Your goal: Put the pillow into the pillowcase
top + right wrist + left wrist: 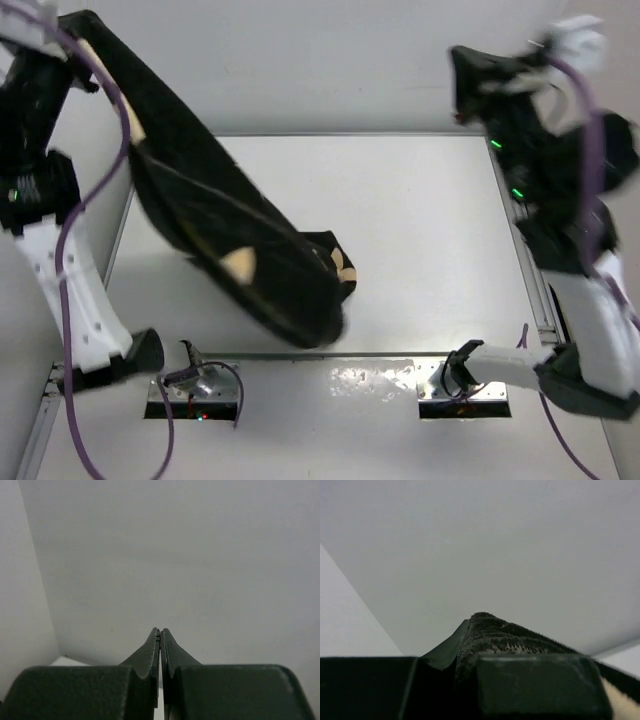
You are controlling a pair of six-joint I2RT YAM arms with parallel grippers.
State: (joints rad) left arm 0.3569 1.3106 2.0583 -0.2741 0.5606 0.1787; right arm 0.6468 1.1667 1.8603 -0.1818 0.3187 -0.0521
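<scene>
Left hand [77,33] grips one corner of the pillowcase [230,230] high up; its lower end rests on the surface [420,250]. Right hand [160,636] is clenched, empty, raised.

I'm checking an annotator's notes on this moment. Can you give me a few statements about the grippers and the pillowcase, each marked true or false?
1. The left gripper is shut on the pillowcase. True.
2. The right gripper grips a corner of the pillowcase. False: it is shut on nothing, away from the fabric.
3. The pillowcase lies flat on the table. False: one end is held up high.
4. The pillowcase's lower end rests on the table. True.
</scene>
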